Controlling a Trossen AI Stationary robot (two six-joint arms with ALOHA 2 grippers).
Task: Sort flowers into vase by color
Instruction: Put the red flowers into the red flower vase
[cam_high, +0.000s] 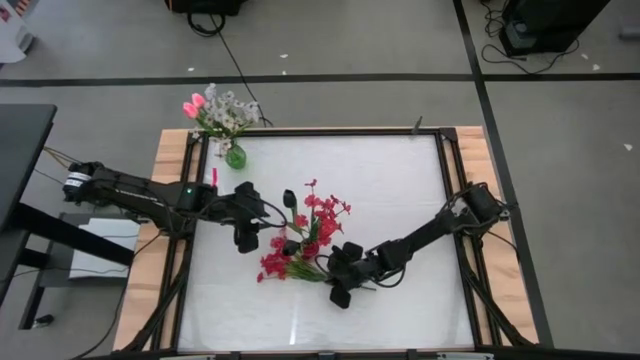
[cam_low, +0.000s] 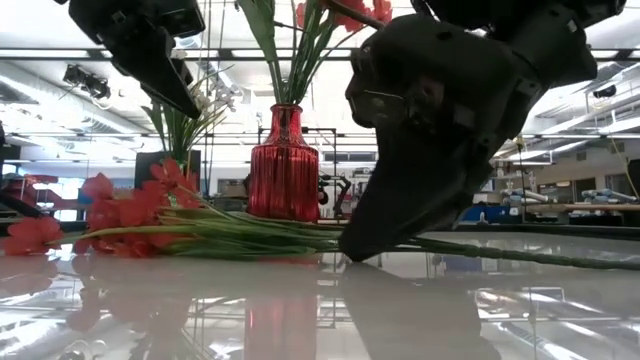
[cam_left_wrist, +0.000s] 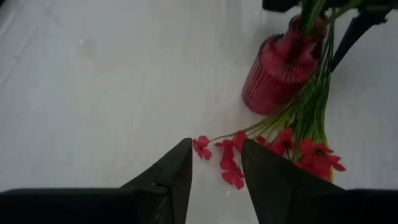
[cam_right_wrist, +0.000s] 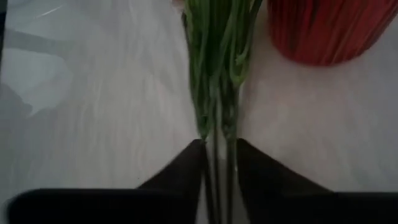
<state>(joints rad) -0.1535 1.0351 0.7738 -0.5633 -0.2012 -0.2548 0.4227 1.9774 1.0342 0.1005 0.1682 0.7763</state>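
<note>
White and glossy, the desk (cam_high: 400, 190) carries a ribbed red vase (cam_low: 284, 165) near its middle, already holding red blooms. Beside it lies a loose bundle of red flowers (cam_high: 285, 262) with long green stems, blooms toward the left arm. At the far corner a small green vase (cam_high: 235, 157) holds pink and white flowers. Right hand (cam_right_wrist: 217, 163) has its fingers narrowed around the stem ends. Left hand (cam_left_wrist: 214, 163) hovers slightly parted above the blooms, holding nothing.
</note>
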